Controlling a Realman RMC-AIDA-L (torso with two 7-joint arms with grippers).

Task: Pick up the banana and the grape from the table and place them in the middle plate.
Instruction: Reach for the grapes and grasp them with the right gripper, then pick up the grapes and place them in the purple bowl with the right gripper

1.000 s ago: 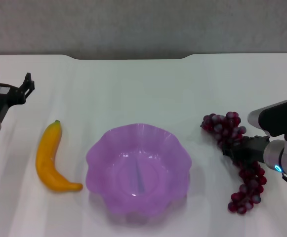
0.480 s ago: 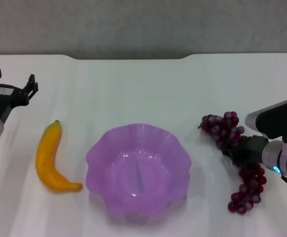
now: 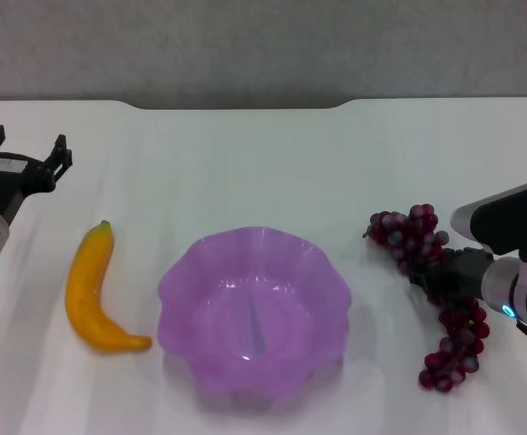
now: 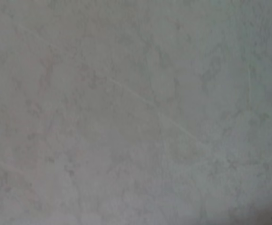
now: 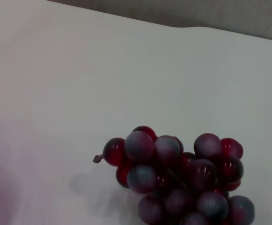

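Grape [image 3: 431,294] seemingly pinched mid-bunch by right gripper [image 3: 437,276], left gripper [image 3: 25,149] spread, raised beyond banana [image 3: 95,290]

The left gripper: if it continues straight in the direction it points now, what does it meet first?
Probably nothing on the table. The left gripper points away over the far edge of the table, and its wrist view shows only a plain grey surface, likely the wall.

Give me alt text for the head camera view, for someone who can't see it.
The right gripper sits at the middle of the grape bunch on the white table, right of the empty middle plate. The banana lies left of the plate, untouched, and the left gripper hangs open near the table's far left edge.
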